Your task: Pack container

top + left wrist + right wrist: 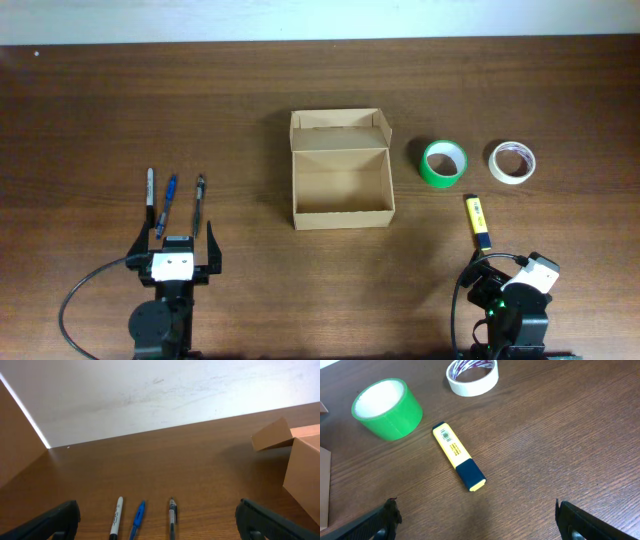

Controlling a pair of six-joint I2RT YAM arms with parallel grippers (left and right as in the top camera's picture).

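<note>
The open tan cardboard box (340,185) stands at the table's middle with its flap lid folded back; its edge shows in the left wrist view (302,467). It looks empty. A white marker (151,187), a blue pen (169,195) and a black pen (200,193) lie left of it, just ahead of my open left gripper (176,240); they show in the left wrist view (116,517), (138,517), (172,515). A green tape roll (442,162), a white tape roll (511,162) and a yellow highlighter (478,221) lie right of the box. My right gripper (505,275) is open behind the highlighter (458,456).
The brown wooden table (100,110) reaches a white wall at the back (150,395). Black cables run from both arm bases at the front edge. In the right wrist view the green roll (387,408) and white roll (471,376) lie beyond the highlighter.
</note>
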